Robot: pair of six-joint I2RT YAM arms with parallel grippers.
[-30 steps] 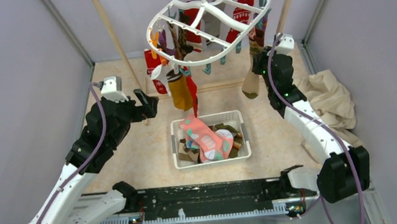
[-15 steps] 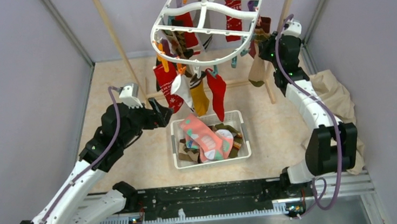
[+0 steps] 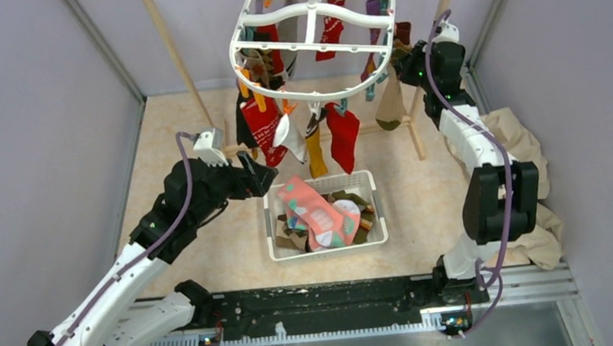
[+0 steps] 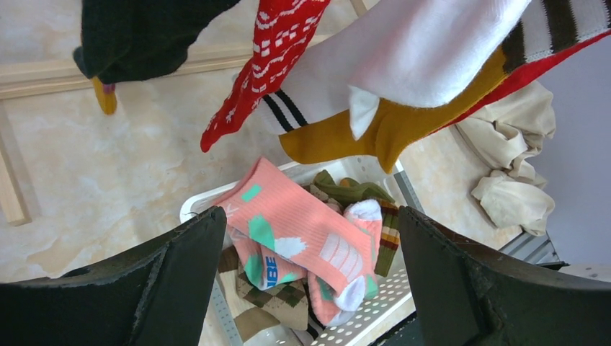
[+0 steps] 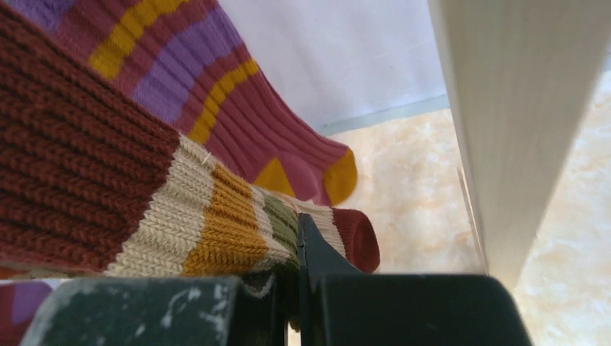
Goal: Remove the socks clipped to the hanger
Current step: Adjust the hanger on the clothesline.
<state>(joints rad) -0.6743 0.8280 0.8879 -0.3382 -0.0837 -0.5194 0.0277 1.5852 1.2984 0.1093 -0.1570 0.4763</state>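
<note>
The white oval hanger [image 3: 316,34] hangs tilted at the top, with socks dangling from its clips: a red patterned one [image 3: 264,131], a white one [image 3: 290,137], a mustard one [image 3: 315,151] and a plain red one [image 3: 343,136]. My left gripper [image 3: 260,177] is open just left of the basket, below these socks, holding nothing [image 4: 310,277]. The red patterned sock [image 4: 270,58] and mustard sock [image 4: 360,133] hang above its jaws. My right gripper [image 3: 402,57] is at the hanger's right edge, shut [image 5: 295,288] on a maroon, cream and mustard striped knit sock [image 5: 180,216].
A white slotted basket [image 3: 274,194] on the floor holds a pink sock [image 3: 315,214] and several others. Wooden rack poles [image 3: 181,67] stand behind; one pole [image 5: 519,108] is close beside my right gripper. A beige cloth [image 3: 518,146] lies at the right wall.
The hanger has turned counter-clockwise. My right arm moved toward the back with the striped sock in its grip. My left arm moved right, toward the basket and the hanging socks.
</note>
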